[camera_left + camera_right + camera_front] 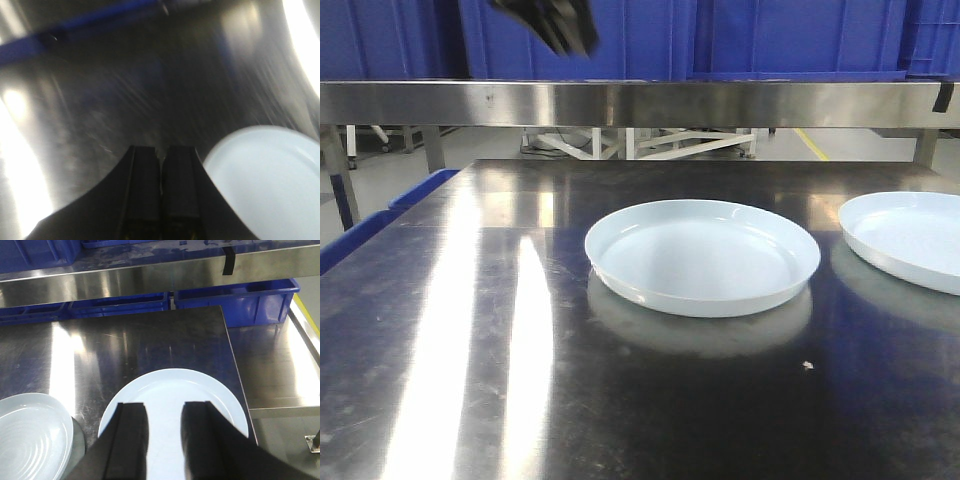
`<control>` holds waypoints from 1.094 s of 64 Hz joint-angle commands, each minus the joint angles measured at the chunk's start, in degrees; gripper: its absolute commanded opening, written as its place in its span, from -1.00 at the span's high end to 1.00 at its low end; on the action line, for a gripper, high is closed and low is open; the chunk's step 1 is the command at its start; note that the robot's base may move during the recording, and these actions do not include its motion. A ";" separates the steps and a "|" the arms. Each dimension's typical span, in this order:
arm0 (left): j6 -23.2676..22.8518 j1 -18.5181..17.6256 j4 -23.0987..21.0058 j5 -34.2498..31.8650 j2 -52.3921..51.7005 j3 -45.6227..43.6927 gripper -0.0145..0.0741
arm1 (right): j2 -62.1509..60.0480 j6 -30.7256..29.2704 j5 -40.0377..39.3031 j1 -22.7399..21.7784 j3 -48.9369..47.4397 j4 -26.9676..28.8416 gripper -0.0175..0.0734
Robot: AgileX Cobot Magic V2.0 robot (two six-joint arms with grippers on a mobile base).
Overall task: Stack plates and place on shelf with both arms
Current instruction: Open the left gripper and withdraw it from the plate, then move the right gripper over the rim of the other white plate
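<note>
Opening the job, by my reading: both plates lie flat and separate, nothing is stacked, and nothing is on the rack.

Tabletop (pixel 470 380): dark scratched steel with glare streaks, filling the lower two thirds of the front view.

Shelf (pixel 640 103): a brushed rail running across the top of the front view, above and behind the tabletop. Blue crates (pixel 770 40) sit on it.

Centre plate (pixel 702 255): mid-frame on the tabletop. The right-hand plate (pixel 910 240) is cut by the right edge. The two are near each other but not touching.

Right gripper (pixel 164 406): bottom centre of the right wrist view. Its fingers are spread wide with nothing between them, and it hangs over the right-hand plate. It is not in contact. The centre plate shows at lower left of that frame.

Left gripper (pixel 161 150): bottom centre of a blurred left wrist view. Its fingers are pressed together with only a hairline slit, and it holds nothing. A plate's edge lies just beside it at lower right. A dark blurred shape (pixel 558 22) at upper left of the front view, in front of the crates, is probably this arm.

Next move, as I judge it:
- The right claw goes down onto the rim, one finger inside the low lip and one outside.
- It then lifts level and carries the plate toward frame centre, over the other plate.
- The glossy, shallow rim gives little to bite on.
- The left claw must open before it can share the lift to the shelf.
</note>
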 commanded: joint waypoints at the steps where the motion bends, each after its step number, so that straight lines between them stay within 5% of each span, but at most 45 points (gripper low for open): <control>1: -1.49 3.58 0.63 -4.31 -7.81 0.21 0.48 | -0.01 -0.39 -5.18 -0.37 -2.26 -0.27 -0.07; 29: -2.59 25.10 -2.37 -15.72 -34.96 29.39 0.48 | -0.01 -0.39 -5.18 -0.37 -2.26 -0.27 -0.07; 49: -2.59 26.20 -2.17 -22.10 -50.71 52.07 0.48 | -0.01 -0.39 -5.08 -0.37 -2.26 -0.27 -0.07; 70: -2.59 26.20 -1.35 -26.56 -56.41 62.11 0.48 | -0.01 -0.39 -4.68 -0.37 -2.15 -0.27 -0.07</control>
